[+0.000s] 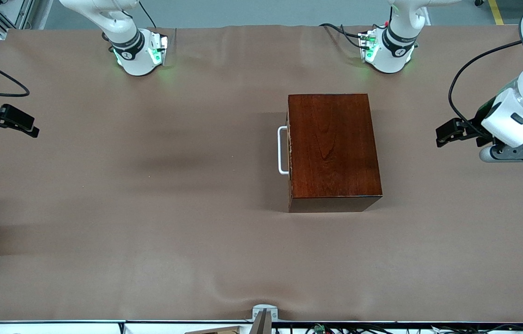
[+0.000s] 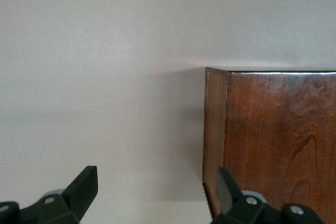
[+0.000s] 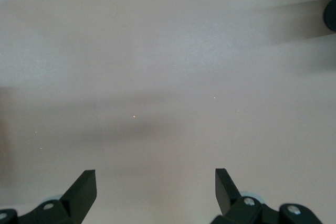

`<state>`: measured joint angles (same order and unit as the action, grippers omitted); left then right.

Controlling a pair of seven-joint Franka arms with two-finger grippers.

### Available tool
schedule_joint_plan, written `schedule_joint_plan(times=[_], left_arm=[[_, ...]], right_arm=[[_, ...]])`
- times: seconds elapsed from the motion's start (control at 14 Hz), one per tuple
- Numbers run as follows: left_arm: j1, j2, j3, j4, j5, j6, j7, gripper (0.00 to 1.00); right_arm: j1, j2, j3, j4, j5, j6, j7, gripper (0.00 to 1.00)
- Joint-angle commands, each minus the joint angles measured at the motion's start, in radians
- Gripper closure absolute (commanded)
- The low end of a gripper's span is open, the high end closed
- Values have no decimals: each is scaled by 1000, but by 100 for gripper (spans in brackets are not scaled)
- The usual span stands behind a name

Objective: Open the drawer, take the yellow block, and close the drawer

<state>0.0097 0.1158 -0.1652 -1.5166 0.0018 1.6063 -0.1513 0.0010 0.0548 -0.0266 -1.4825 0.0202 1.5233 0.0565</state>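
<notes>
glossy wooden box (image 1: 333, 146), matt cloth table cover (image 1: 150, 208)

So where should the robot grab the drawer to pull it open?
By the white handle on the box. The bar stands off the drawer front, facing the right arm's end of the table, so probably the open right gripper should come from that end, pinch the bar's middle, and pull straight back.

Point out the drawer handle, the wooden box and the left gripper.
drawer handle (image 1: 281, 150): front view, on the long stretch of the white bar.
wooden box (image 1: 333, 144): front view, middle of its glossy top.
left gripper (image 2: 157, 192): left wrist view, midway between its open fingers.
</notes>
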Motion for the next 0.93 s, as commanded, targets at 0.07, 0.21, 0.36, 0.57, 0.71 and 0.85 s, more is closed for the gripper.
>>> schedule_joint_plan(times=[0.07,0.21,0.36,0.57,0.71,0.85], left_arm=[[-5,19,0,36,-17,-13,-14,0],[-5,19,0,38,-17,-13,-17,0],[-10,31,0,56,-17,-13,-34,0],[-28,35,0,64,-17,-13,-74,0],[-37,38,0,64,-19,-13,-103,0],[-60,38,0,65,-19,-13,-138,0]], right_arm=[[-6,-13,2,-1,6,0,9,0],[-6,-13,2,-1,6,0,9,0],[-6,-13,4,-1,6,0,9,0],[-6,-13,2,-1,6,0,9,0],[-6,-13,2,-1,6,0,9,0],[-6,-12,2,-1,6,0,9,0]])
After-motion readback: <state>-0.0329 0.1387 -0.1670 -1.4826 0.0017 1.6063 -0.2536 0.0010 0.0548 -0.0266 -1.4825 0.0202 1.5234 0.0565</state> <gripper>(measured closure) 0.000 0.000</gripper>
